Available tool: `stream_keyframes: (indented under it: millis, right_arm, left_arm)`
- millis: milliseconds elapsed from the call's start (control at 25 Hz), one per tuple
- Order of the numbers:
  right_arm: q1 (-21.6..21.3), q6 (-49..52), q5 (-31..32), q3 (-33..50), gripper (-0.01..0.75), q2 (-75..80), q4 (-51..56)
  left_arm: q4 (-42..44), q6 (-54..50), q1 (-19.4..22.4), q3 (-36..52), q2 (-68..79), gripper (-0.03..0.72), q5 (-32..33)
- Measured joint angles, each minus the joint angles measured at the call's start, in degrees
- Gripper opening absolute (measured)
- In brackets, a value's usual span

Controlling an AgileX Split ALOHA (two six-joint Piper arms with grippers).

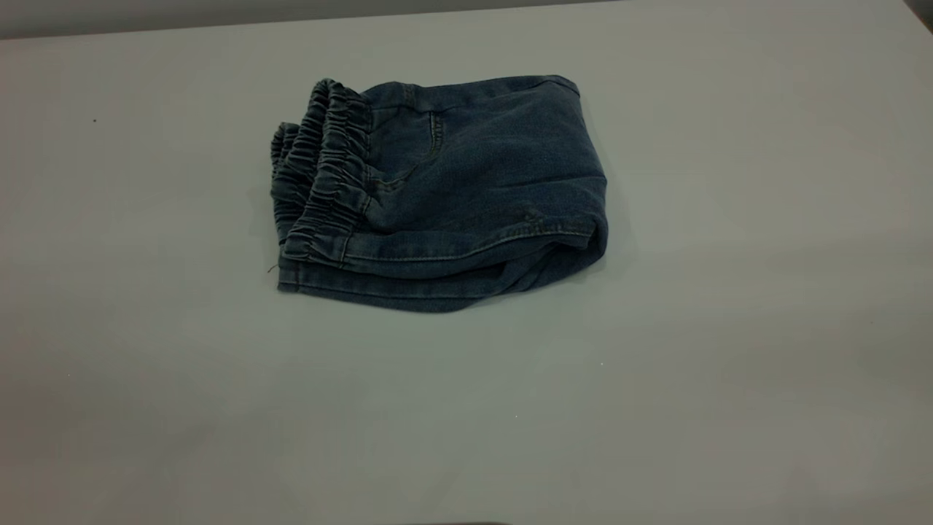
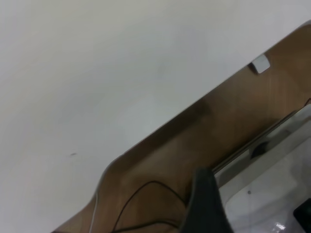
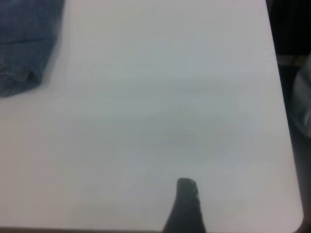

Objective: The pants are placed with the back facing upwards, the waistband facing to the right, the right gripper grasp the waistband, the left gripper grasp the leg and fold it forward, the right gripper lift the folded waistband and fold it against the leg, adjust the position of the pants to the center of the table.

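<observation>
here the pants (image 1: pixel 452 197) lie folded into a compact, roughly square bundle on the table (image 1: pixel 729 328), just above the centre of the exterior frame and slightly left. the faded blue denim looks soft and thick, stacked in several layers with tan stitching along the lower hem edge. the waistband (image 1: pixel 321 168), a ruched, gathered elastic strip, runs down the bundle's left side. the table is smooth, matte and pale grey. one dark finger of the left gripper (image 2: pixel 206 206) shows over the table's edge; the right gripper (image 3: pixel 184 206) likewise shows one ribbed fingertip above bare tabletop, well apart from the denim. whether either is spread or pressed together cannot be told.
</observation>
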Motion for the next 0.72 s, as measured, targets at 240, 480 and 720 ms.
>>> stream_keyframes:
  millis: [240, 480, 720]
  right_arm:
    - [0.23, 0.32, -2.12, 0.32, 0.512, 0.00, 0.06]
    - [0.23, 0.32, -1.64, 0.96, 0.512, 0.00, 0.73]
    - [0.23, 0.32, -1.64, 0.96, 0.512, 0.00, 0.97]
  left_arm:
    - [-0.76, 0.83, 0.00, 0.25, -0.46, 0.480, 0.06]
    - [0.01, 2.27, 0.00, 0.25, -0.46, 0.480, 0.11]
    - [0.13, 2.38, 0.00, 0.25, -0.46, 0.480, 0.10]
